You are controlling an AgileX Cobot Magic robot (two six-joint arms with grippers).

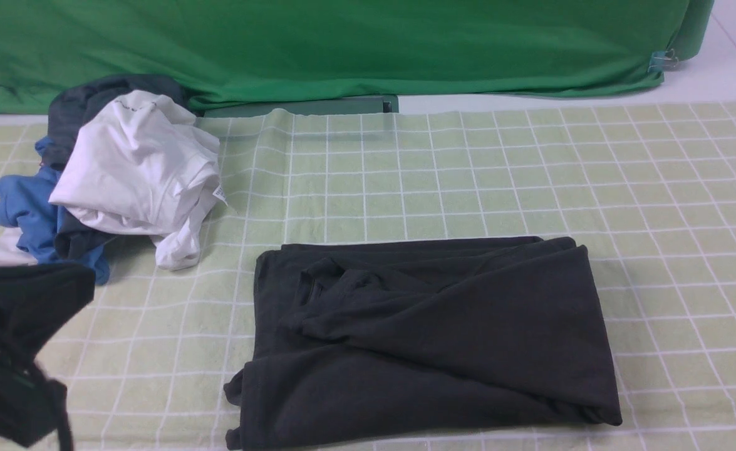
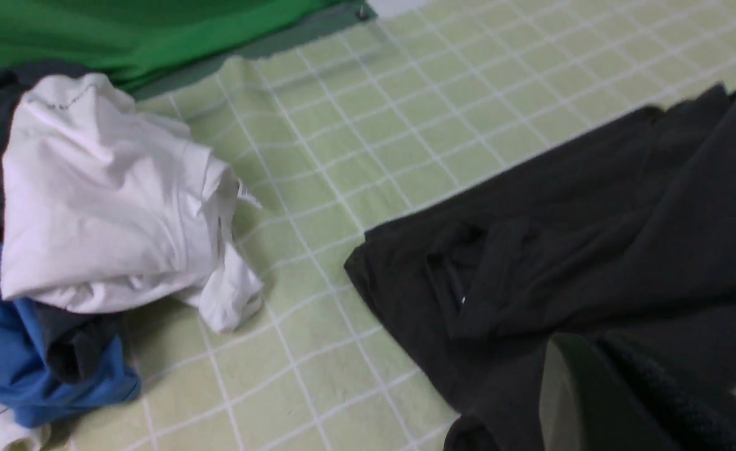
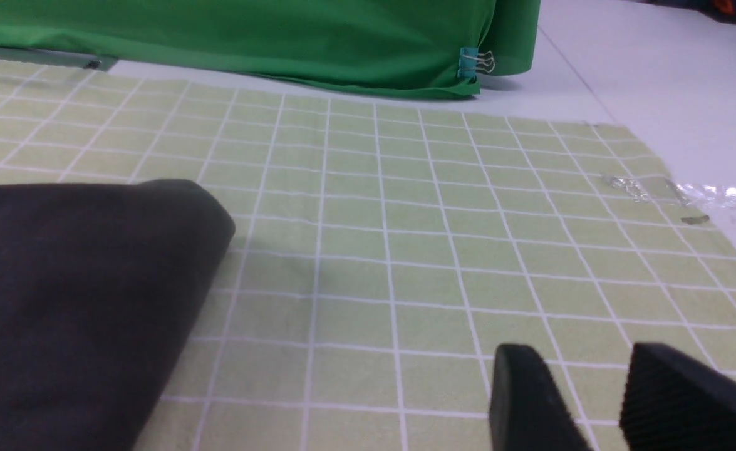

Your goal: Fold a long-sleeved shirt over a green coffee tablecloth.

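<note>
Right wrist view shows the right gripper low over bare tablecloth, its two black fingers standing a little apart with checked cloth showing between them and nothing held. Just beside it, toward the robot's left, lies a rounded fold of the black shirt. Past the cloth's far edge hangs a deep green backdrop with a clip at its corner.

Left wrist view gives the left gripper as a blurred dark tip with its jaws together, gripping nothing visible, high over the tablecloth, left of the shirt. In the front view the left arm is a dark blur at the lower left.

Front view has the shirt folded into a rough rectangle, lying flat at the near middle of the tablecloth. Well apart, at the far left, sits a pile: a white shirt on top of a blue garment and dark clothing.
</note>
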